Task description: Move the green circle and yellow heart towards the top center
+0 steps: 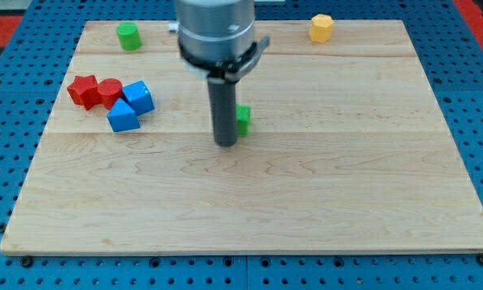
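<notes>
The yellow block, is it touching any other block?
No, the yellow block sits alone near the view's top right, far from the green block beside my tip.

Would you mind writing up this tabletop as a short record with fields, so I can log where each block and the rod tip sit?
board: wooden board
my tip: near centre, just left of a partly hidden green block
top left: green cylinder
top right: yellow block
left cluster: red star, red cylinder, blue cube, blue block
yellow heart: cannot confirm shape
</notes>
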